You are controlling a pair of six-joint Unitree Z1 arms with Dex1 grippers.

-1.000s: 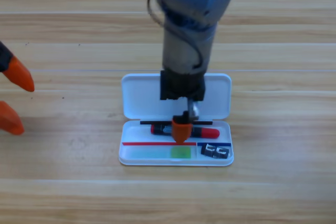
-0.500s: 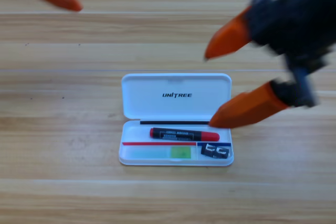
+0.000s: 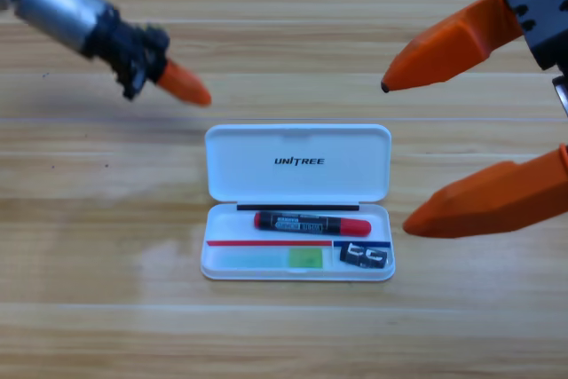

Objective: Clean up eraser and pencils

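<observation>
Jaws of right gripper are spread wide at the picture's right edge, holding nothing; left gripper sits upper left, can't tell its gap. Both hang apart from the white case, which lies open mid-tabletop, lid still up. Inside: 1 red-and-black marker, long axis left-right, and a small green block, plus 1 eraser at lower right corner. Left gripper looks nearer the case; lid lies down-right of it.
</observation>
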